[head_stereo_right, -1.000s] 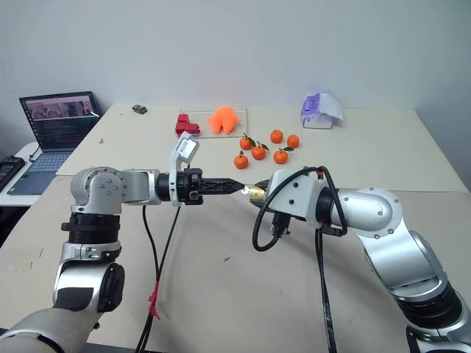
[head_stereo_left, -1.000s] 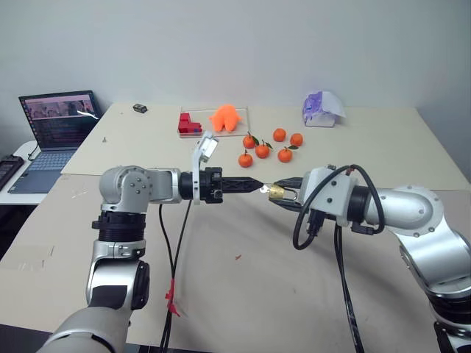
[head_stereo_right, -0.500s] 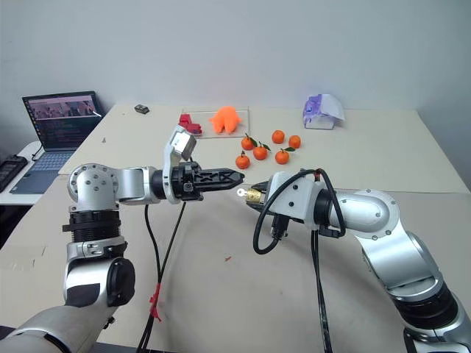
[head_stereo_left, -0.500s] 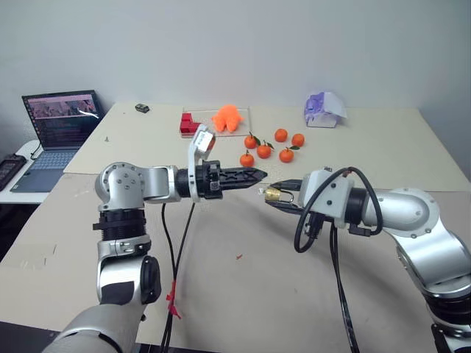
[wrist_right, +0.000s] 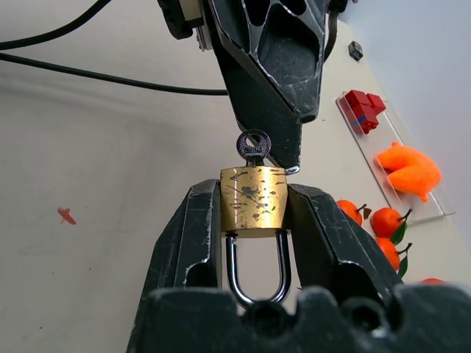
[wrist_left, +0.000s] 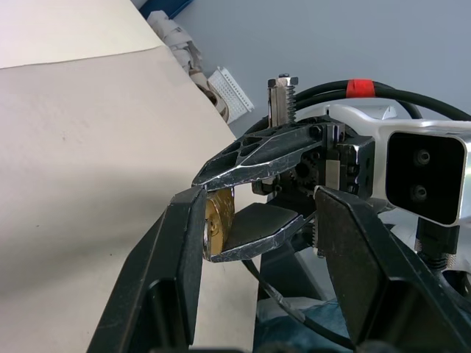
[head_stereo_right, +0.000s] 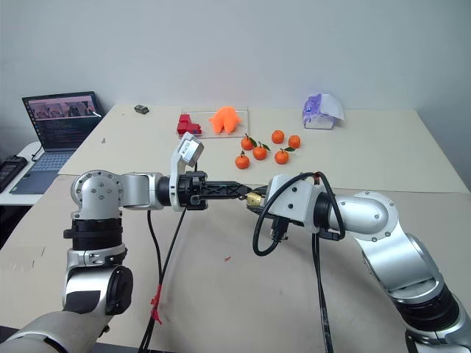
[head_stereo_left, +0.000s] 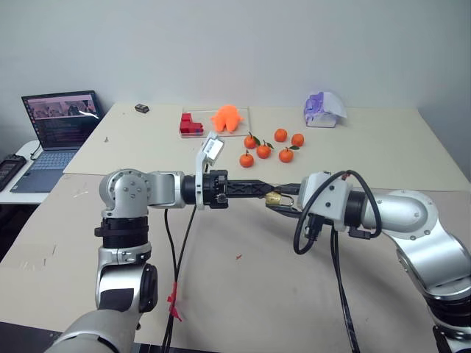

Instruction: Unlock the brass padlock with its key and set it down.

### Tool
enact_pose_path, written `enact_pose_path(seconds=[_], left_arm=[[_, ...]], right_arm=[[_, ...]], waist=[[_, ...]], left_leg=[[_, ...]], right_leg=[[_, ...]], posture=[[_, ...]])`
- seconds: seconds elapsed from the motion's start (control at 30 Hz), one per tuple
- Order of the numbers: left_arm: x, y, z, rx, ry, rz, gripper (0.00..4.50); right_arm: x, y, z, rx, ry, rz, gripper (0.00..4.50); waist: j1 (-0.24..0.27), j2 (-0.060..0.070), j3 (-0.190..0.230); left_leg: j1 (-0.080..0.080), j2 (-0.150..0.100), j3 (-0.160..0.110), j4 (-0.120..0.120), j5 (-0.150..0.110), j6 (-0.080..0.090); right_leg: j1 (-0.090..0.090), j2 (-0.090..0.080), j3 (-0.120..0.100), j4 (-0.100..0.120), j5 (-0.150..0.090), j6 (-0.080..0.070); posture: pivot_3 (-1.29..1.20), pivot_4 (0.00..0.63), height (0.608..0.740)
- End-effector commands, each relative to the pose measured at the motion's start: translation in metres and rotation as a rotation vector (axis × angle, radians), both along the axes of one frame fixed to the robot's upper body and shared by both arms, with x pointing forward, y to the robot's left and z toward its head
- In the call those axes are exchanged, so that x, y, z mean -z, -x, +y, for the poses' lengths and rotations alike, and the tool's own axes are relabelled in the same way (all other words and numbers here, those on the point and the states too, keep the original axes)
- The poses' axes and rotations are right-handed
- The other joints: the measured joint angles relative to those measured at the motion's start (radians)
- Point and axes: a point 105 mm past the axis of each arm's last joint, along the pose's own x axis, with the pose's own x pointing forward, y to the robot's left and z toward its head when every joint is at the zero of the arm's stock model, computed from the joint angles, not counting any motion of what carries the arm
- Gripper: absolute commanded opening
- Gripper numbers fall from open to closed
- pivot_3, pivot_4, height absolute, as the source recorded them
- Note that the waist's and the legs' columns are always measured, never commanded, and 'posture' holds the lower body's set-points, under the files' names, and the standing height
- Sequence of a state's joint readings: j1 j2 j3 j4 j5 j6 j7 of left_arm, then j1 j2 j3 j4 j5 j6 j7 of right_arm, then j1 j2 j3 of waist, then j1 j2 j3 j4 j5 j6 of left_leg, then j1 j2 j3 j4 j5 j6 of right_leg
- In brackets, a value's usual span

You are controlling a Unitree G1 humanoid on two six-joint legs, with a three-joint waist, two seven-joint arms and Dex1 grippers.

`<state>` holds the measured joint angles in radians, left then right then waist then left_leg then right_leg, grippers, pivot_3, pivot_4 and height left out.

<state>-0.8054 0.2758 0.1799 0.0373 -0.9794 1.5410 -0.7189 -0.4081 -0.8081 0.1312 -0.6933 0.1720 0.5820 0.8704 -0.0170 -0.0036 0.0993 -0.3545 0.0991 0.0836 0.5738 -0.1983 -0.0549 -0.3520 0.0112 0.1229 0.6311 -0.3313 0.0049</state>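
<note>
The brass padlock [wrist_right: 253, 200] is held up in the air above the bench [head_stereo_left: 243, 294], in front of the robot, well short of the oranges [head_stereo_left: 271, 148] further back. The right pincer [wrist_right: 254, 220] is clamped on the 2 narrow sides of the lock body, with the silver shackle [wrist_right: 256, 276] pointing back into the pincer and the keyhole end facing outward. That hold looks chosen on purpose: it steadies the body and leaves the keyway free toward the other arm.

The key [wrist_right: 253, 147] sits in that outward end, only its dark bow showing above the brass. The shackle appears still seated in the body, so I judge the lock not yet opened.

The left pincer [wrist_left: 257, 220] reaches across level from the opposite side, its tips meeting the lock end-on. Its 2 fingers [wrist_left: 180, 250] stand partly apart, straddling the tips of the right pincer and the lock's key end. From the right wrist view one black finger lies right against the key's bow, but whether the bow is actually pinched I cannot tell. In the head views the 2 pincers meet at the padlock [head_stereo_left: 274, 197]. Presumably this alignment lets the left wrist turn the key about its axis.
</note>
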Motion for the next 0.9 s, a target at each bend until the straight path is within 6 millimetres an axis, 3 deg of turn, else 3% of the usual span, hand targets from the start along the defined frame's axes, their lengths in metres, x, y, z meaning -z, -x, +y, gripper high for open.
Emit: enact_pose_path(seconds=[0.03,0.53,0.9], left_arm=[[-0.005,0.011,-0.006,0.078,0.002,-0.010,2.46],[-0.018,0.014,0.003,0.088,0.015,-0.034,2.46],[-0.018,0.006,0.018,0.030,-0.016,-0.048,2.46]], right_arm=[[-0.022,0.002,-0.002,0.017,-0.028,-0.104,0.95],[-0.021,0.002,-0.003,0.012,-0.019,-0.099,0.95],[-0.019,-0.002,-0.009,0.027,-0.013,-0.092,0.95]], waist=[[0.000,0.000,0.000],[0.000,0.000,0.000],[0.000,0.000,0.000]], left_leg=[[0.000,0.000,0.000,0.000,0.000,0.000],[0.000,0.000,0.000,0.000,0.000,0.000],[0.000,0.000,0.000,0.000,0.000,0.000]], right_leg=[[0.000,0.000,0.000,0.000,0.000,0.000],[0.000,0.000,0.000,0.000,0.000,0.000],[0.000,0.000,0.000,0.000,0.000,0.000]], posture=[[0.00,0.150,0.703],[0.00,0.150,0.703],[0.00,0.150,0.703]])
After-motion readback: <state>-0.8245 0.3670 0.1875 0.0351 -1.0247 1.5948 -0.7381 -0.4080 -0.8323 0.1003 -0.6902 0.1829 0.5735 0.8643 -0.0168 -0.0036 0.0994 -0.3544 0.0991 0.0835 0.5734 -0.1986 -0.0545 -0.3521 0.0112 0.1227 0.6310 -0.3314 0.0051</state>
